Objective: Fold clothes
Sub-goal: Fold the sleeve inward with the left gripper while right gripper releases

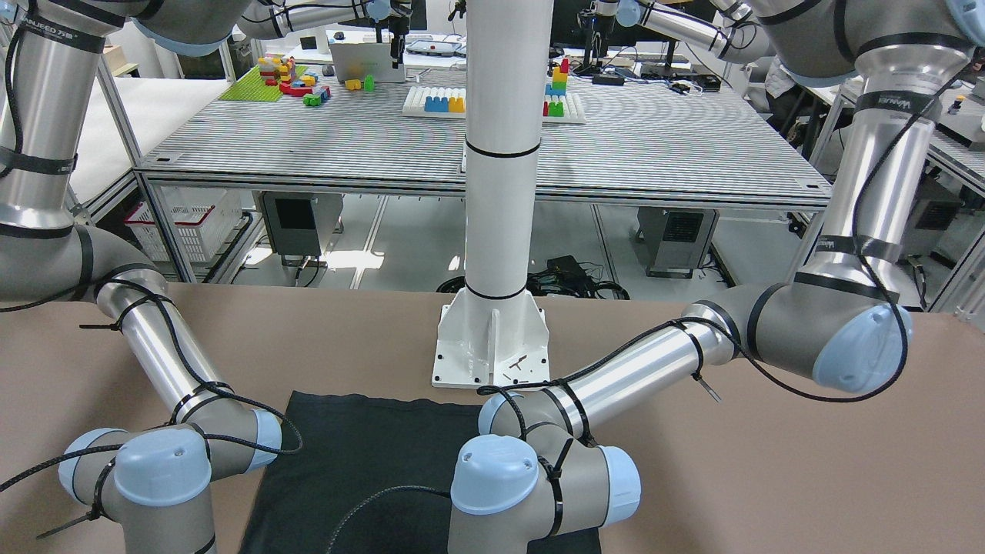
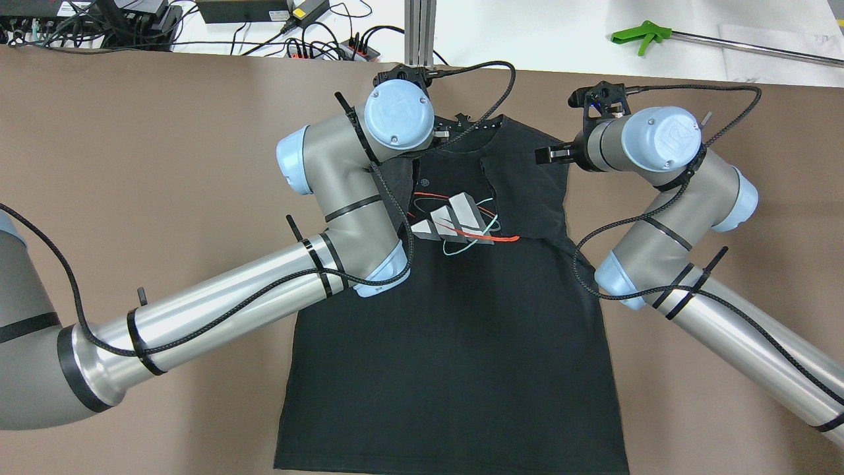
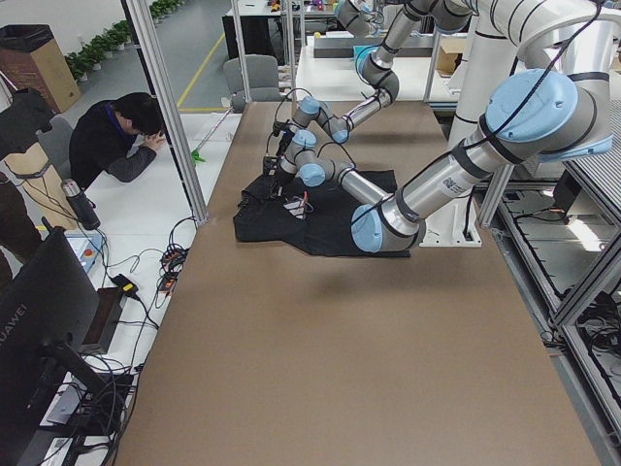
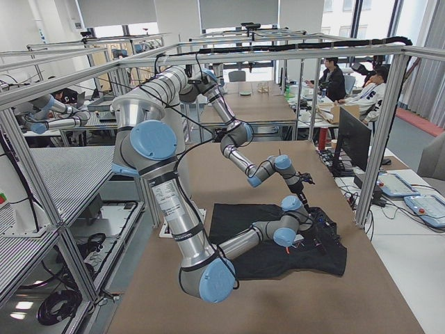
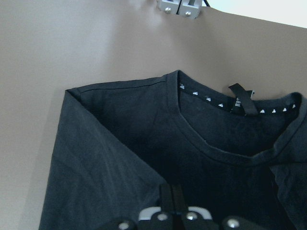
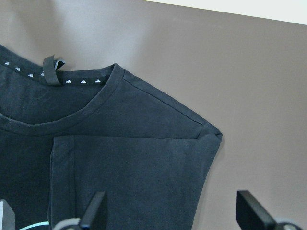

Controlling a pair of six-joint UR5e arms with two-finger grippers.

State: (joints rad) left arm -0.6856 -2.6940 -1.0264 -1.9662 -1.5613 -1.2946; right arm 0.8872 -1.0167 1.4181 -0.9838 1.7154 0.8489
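shirt (image 2: 455, 330) on worktop (image 2: 132, 165), collar at 12 o'clock, sleeves folded in; left jaws clenched at 11 o'clock shoulder; right jaws released over 1 o'clock shoulder; next, likely: fold collar toward hem.

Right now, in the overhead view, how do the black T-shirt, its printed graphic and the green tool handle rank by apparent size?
1. black T-shirt, by far the largest.
2. printed graphic, clearly smaller.
3. green tool handle, smallest as seen, though it lies farther back, so its true size is unsure.

Bright, even light; sharp frames
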